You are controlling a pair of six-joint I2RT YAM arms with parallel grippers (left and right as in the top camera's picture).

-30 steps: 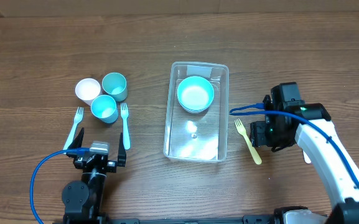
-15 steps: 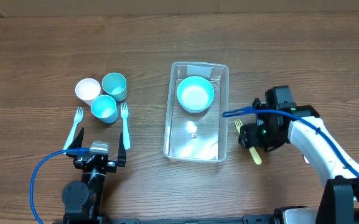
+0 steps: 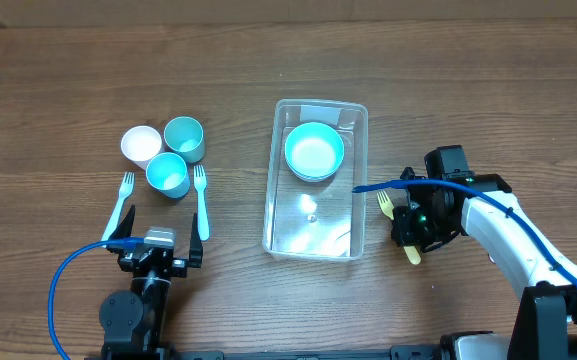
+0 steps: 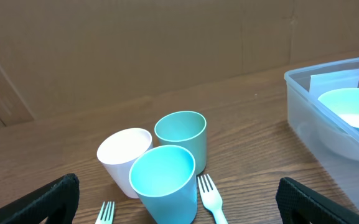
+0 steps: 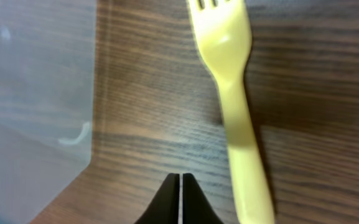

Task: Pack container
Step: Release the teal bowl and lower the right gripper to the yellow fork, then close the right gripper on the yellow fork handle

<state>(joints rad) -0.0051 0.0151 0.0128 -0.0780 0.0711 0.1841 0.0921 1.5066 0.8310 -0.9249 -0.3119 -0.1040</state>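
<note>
Wooden table fills the overhead view, 12 o'clock being its far edge. The container, clear and rectangular, sits near the middle with its long sides running 12 to 6. The right gripper is low over the wood at the container's 3 o'clock; its tips are pressed together with nothing between them, just off the bin's wall. The left gripper sits at the container's 8 o'clock, well apart from it, jaws spread wide and holding nothing. A teal bowl rests inside the container at its 12 o'clock end. Three cups cluster at the container's 9 o'clock, upright and close together: a white cup, a pale teal cup at its 3 o'clock, and a brighter teal cup nearest the left arm. A yellow fork lies flat on the wood just at 3 o'clock of the closed tips, tines towards 12. A light blue fork and a teal fork flank the brighter cup
</note>
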